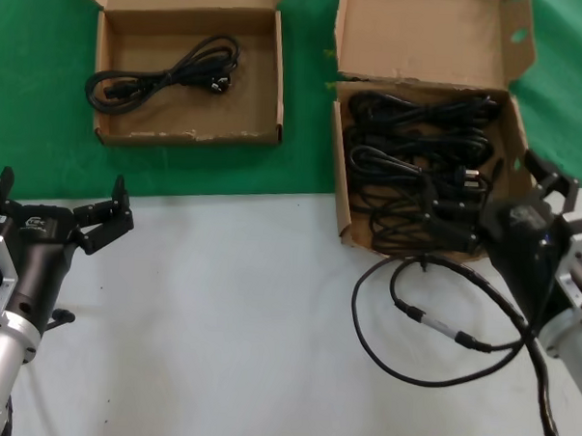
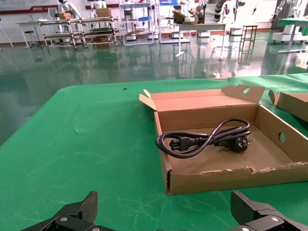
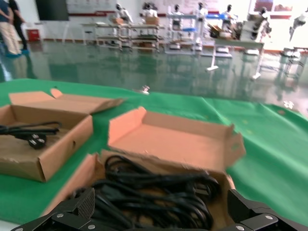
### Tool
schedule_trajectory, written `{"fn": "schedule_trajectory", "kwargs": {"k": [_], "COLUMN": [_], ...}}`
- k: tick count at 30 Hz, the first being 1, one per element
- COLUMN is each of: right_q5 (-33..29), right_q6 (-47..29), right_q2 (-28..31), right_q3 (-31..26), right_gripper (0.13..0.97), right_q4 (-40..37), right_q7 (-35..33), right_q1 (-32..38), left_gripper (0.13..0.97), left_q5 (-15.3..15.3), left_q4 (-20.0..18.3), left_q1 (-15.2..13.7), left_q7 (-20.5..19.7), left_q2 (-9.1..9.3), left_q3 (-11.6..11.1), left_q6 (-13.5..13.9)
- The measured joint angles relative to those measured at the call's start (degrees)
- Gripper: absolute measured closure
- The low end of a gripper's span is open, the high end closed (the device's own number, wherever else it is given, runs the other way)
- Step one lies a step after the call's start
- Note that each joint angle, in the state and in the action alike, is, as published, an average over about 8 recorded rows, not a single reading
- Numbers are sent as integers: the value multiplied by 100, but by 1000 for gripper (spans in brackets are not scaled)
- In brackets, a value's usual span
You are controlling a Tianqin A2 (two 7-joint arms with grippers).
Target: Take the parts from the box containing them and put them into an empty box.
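Note:
The box containing the parts (image 1: 338,172) stands at the far right, lid flap up, with several black power cords (image 1: 419,166) bundled inside. My right gripper (image 1: 519,204) hovers open over that box's near right corner; in the right wrist view its spread fingertips frame the cords (image 3: 159,192) below the gripper (image 3: 161,207). The smaller box (image 1: 188,131) at the far left holds one cord (image 1: 167,73), seen in the left wrist view as a looped cord (image 2: 202,139) in the carton (image 2: 231,178). My left gripper (image 1: 60,208) waits open and holding nothing at the near left, short of that box (image 2: 166,214).
A thin black cable with a silver connector (image 1: 431,321) loops over the white table in front of the right box, beside my right arm. The left box sits on a green cloth (image 1: 303,161) beyond the white surface (image 1: 219,321); the right box straddles the two. The smaller box (image 3: 57,149) also shows in the right wrist view.

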Motion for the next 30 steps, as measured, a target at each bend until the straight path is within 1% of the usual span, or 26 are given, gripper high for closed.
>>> {"fn": "schedule_trajectory", "kwargs": {"k": [13, 30], "right_q5": [167, 178], "right_q6": [411, 440], "right_q2": [7, 7], "right_q3": [184, 197], "right_gripper": [129, 129], "right_q4": [11, 12], "right_q7": [262, 280], "right_q1": [-518, -554], "left_gripper": [132, 132], "left_q5": [-25, -27], "left_q4": [0, -1], "left_q1": [14, 15], "left_q7": [15, 17], "left_q2": [-5, -5], "left_q3": [1, 1], "left_q6": [-16, -17]}}
